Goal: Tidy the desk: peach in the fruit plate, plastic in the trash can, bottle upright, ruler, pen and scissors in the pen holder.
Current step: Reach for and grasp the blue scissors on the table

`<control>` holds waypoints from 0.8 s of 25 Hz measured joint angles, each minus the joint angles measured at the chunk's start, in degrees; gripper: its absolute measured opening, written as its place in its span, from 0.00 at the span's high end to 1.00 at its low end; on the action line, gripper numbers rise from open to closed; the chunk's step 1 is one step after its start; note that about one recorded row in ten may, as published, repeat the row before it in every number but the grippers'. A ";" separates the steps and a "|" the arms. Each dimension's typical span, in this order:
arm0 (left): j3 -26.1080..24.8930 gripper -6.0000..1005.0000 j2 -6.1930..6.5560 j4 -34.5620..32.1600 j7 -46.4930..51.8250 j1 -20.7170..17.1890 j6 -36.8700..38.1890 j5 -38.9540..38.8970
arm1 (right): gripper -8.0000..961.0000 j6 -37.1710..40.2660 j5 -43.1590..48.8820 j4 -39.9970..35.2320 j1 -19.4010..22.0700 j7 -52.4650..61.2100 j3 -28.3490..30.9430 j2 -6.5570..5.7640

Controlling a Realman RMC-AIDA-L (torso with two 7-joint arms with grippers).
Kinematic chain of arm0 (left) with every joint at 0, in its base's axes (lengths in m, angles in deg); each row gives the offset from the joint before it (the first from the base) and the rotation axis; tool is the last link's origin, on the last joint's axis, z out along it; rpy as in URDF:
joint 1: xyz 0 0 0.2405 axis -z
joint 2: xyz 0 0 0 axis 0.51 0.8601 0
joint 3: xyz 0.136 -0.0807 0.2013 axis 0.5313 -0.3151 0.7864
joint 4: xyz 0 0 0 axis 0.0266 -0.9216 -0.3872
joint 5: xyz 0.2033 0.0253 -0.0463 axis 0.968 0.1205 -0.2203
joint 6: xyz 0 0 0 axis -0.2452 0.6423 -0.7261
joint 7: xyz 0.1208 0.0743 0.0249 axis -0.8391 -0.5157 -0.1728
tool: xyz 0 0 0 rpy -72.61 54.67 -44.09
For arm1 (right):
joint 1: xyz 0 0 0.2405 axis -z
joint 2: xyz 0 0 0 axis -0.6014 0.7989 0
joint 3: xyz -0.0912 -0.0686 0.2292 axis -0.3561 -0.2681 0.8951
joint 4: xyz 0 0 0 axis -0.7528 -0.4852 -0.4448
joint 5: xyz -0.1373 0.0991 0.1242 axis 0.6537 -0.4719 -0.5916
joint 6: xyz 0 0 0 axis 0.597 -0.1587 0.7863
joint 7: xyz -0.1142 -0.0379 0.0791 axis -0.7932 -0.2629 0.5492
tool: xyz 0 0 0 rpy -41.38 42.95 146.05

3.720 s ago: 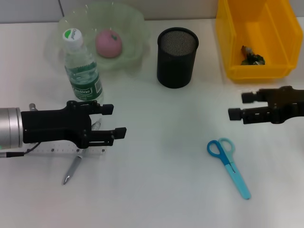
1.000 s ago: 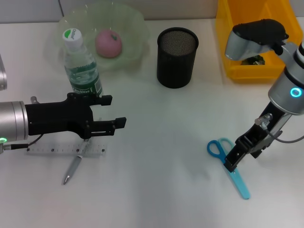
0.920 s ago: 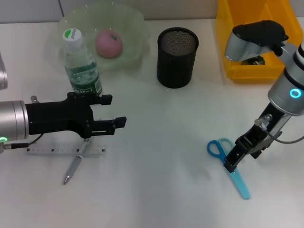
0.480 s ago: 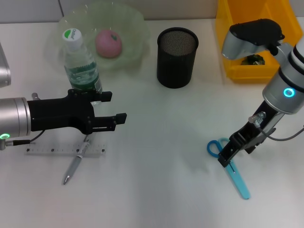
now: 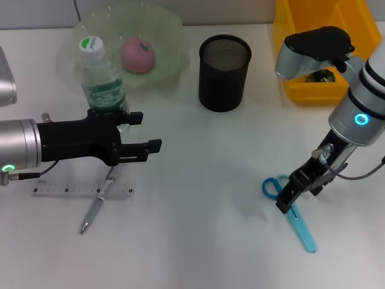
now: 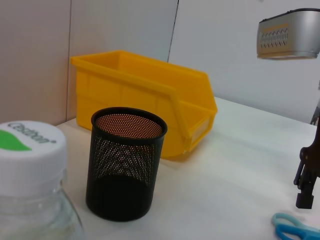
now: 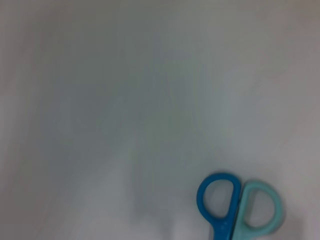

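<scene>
Right gripper (image 5: 285, 201) is down over the scissors (image 5: 289, 211), tip planted right where handles meet blades, so that stretch is covered; whether the fingers are apart or pinched, I cannot tell from here. The right wrist view catches only the two handle loops (image 7: 238, 206), the blades cut off at the frame edge. Bare table (image 5: 210, 198) runs wide between the scissors and the holder (image 5: 224, 72), which stands well beyond the gripper.

Left gripper (image 5: 144, 131) hangs with its fingers apart, gripping nothing, the bottle (image 5: 103, 81) upright just behind it, its lower half hidden by the arm. Ruler (image 5: 81, 191) and pen (image 5: 98, 203) lie crossed beneath that gripper, the pen's upper end tucked under the fingers. Peach (image 5: 138, 54) sits in the plate (image 5: 168, 30) beyond the bottle. Something dark lies in the yellow bin (image 5: 289, 54), too masked by the right arm to make out.
</scene>
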 joint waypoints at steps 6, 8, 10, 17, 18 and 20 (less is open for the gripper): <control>0.06 0.23 0.00 0.00 0.00 0.33 -0.29 0.00 | 0.19 -0.75 0.00 0.76 -0.01 0.10 0.00 0.00; 0.06 0.23 0.00 0.00 0.00 0.34 -0.37 0.00 | 0.19 -0.80 0.00 0.86 -0.03 0.11 0.00 0.00; 0.06 0.23 0.00 0.00 0.00 0.34 -0.46 0.00 | 0.20 -0.91 0.00 0.88 -0.08 0.12 0.00 0.00; 0.06 0.23 -0.07 0.00 -0.06 0.35 -0.67 0.00 | 0.20 -1.89 0.00 0.90 -0.10 0.13 -0.09 -0.01; 0.06 0.23 -0.07 0.00 -0.07 0.37 -0.67 0.01 | 0.21 -1.99 0.00 0.94 -0.11 0.13 -0.21 -0.01; 0.06 0.23 -0.09 0.00 -0.08 0.41 -0.67 0.00 | 0.21 -2.17 -0.04 1.04 -0.19 0.13 -0.55 -0.01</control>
